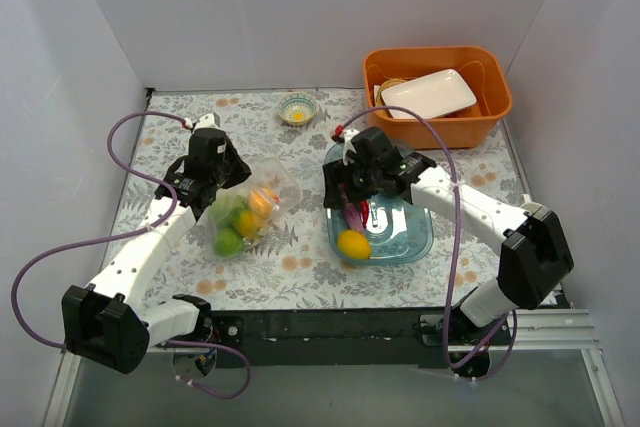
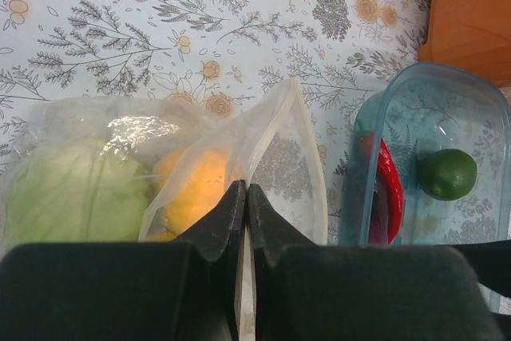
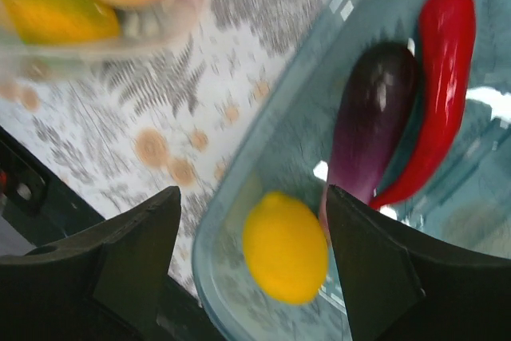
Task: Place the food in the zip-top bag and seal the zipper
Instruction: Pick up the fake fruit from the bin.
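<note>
The clear zip-top bag (image 1: 247,209) lies left of centre and holds the green cabbage (image 2: 72,189), an orange fruit (image 2: 196,185) and a lime (image 1: 228,241). My left gripper (image 2: 246,189) is shut on the bag's mouth edge, beside the whitish zipper (image 2: 316,173), and holds it open. The blue tray (image 1: 415,237) holds the yellow lemon (image 3: 285,247), purple eggplant (image 3: 371,117), red chilli (image 3: 435,77) and a lime (image 2: 447,173). My right gripper (image 3: 251,193) is open just above the tray's near left corner, with the lemon below its fingers. It touches nothing.
An orange bin (image 1: 437,95) with a white plate stands at the back right. A small bowl (image 1: 297,108) sits at the back centre. The tray lies close to the right of the bag. White walls enclose the table.
</note>
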### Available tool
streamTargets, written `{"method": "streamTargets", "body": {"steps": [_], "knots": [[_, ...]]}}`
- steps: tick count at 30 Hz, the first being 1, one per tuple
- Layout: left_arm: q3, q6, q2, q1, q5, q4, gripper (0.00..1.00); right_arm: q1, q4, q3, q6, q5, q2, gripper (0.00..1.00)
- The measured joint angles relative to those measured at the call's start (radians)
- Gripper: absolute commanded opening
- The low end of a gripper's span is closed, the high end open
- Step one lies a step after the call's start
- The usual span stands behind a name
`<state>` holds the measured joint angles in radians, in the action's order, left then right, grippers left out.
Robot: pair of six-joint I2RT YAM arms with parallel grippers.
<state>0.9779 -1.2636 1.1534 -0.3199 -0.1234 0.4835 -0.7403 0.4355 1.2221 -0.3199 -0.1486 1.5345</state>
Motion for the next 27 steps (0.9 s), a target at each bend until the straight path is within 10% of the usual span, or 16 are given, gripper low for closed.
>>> {"method": "streamTargets", "body": {"steps": [27], "knots": [[0.039,0.085,0.041,0.0,0.228,-0.045,0.0,0.0,0.079,-0.268,0.058,-0.046,-0.014,0.77]]}}
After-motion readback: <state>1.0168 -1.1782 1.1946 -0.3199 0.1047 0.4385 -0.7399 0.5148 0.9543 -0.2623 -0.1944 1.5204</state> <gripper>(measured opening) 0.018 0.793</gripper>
